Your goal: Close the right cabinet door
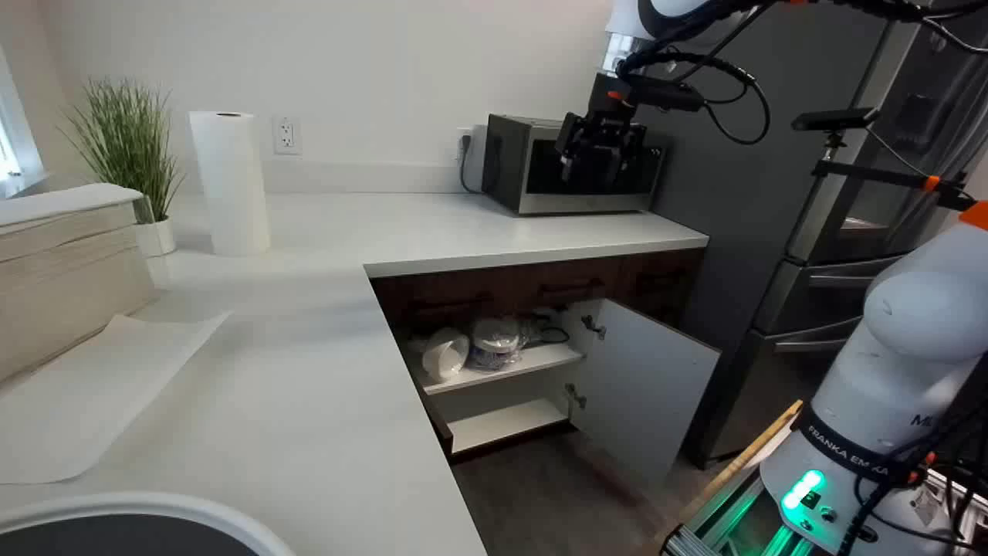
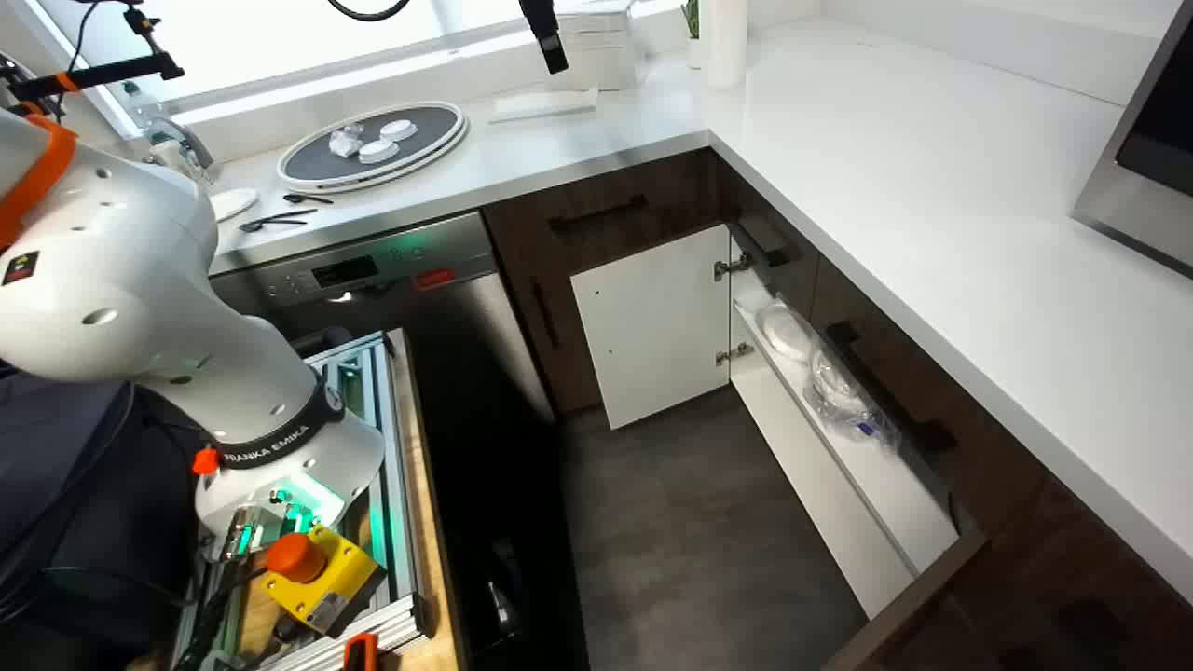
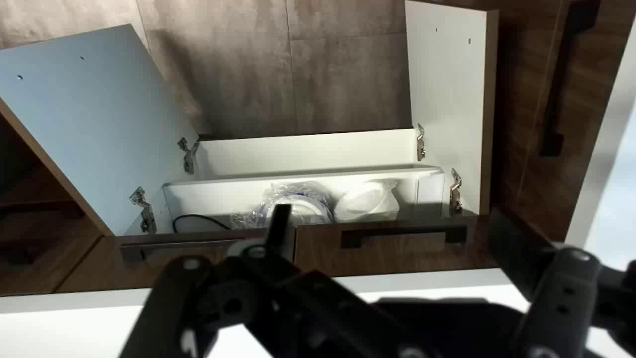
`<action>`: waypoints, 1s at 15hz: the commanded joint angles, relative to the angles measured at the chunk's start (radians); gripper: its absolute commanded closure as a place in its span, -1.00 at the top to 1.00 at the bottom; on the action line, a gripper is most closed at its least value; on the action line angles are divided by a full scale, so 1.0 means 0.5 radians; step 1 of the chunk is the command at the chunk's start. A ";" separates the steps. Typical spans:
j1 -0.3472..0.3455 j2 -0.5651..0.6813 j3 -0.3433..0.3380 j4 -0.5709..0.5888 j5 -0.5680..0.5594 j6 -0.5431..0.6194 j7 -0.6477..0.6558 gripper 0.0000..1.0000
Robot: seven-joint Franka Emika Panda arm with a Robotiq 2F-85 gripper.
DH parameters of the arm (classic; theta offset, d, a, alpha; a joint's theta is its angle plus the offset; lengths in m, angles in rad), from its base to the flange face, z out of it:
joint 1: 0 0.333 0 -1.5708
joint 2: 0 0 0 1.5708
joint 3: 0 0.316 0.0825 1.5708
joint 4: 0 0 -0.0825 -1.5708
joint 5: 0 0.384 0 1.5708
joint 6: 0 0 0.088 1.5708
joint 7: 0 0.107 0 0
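"Wrist view: the fingers [image 3: 280, 223] stand well apart and we see nothing held between them, so our gripper [image 1: 593, 162] is free. Where do we find the right cabinet door [image 1: 647, 384]?"

"Below the gripper and well apart from it, swung out on its hinges [image 3: 188, 158]. In an exterior view we face its pale grey inner side."

"How do we expect it to handle?"

"As a stiff, flat board, fairly heavy alone, yet with the hinges carrying it we should move it with a light push. We don't judge it fragile."

"Do we need a grasp?"

"Probably not. We would bring the gripper down past the countertop [image 1: 324, 332], which lies below it, and press on the outer face near the free edge, where leverage is best. Two small marks [image 3: 82, 58] near that edge may be handle fixings, but we see no handle there."

"And the risk?"

"Its inner face looks smooth; if the outer one matches, the fingertips may slide. Close to the hinges, the door would feel much stiffer to us."
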 commanded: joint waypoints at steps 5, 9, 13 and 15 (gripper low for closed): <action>0.027 0.004 -0.024 0.003 -0.013 -0.003 0.010 1.00; 0.027 0.004 -0.024 0.003 -0.013 -0.003 0.010 1.00; -0.113 0.222 0.034 0.062 -0.177 0.062 0.410 1.00; -0.159 0.348 0.004 0.071 -0.260 0.120 0.596 1.00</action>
